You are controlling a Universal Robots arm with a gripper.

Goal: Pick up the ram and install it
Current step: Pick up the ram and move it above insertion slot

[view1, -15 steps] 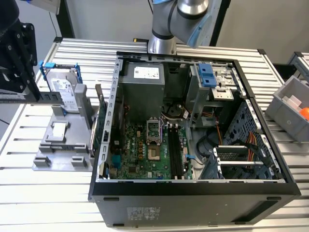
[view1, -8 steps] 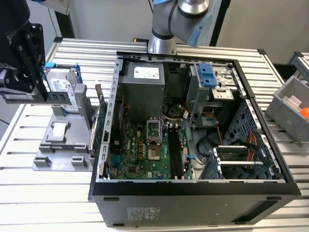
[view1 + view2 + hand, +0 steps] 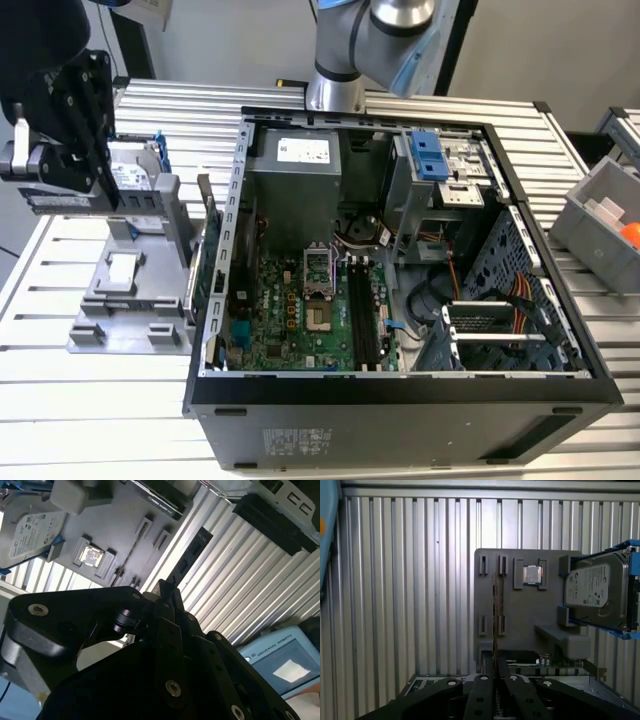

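- We see the ram [image 3: 50, 203] as a thin dark stick held level above the grey holder tray [image 3: 100, 325], at the exterior view's left, outside the computer case [image 3: 400, 400].
- In the first wrist view the ram [image 3: 495, 615] shows edge-on as a narrow line running away from the fingers. In the second wrist view it [image 3: 192, 550] juts out as a dark strip over the slatted table.
- The gripper [image 3: 104, 190] is pressed together on the ram, pinching it between its black fingers in both wrist views [image 3: 167, 592] [image 3: 495, 677].
- On the tray, just beside the held ram, a silver hard drive [image 3: 595, 587] with a white label stands in a blue bracket, toward the tray's far side in the exterior view.
- A small square processor chip [image 3: 532, 574] sits in a recess of the tray, between the ram's line and the hard drive.
- To the exterior view's right, the open case shows the green motherboard [image 3: 290, 320] with its long black slots [image 3: 362, 310], well apart from the ram.
- The ribbed aluminium table [image 3: 40, 400] carries tray and case; a grey bin [image 3: 600, 215] sits at the far right edge.
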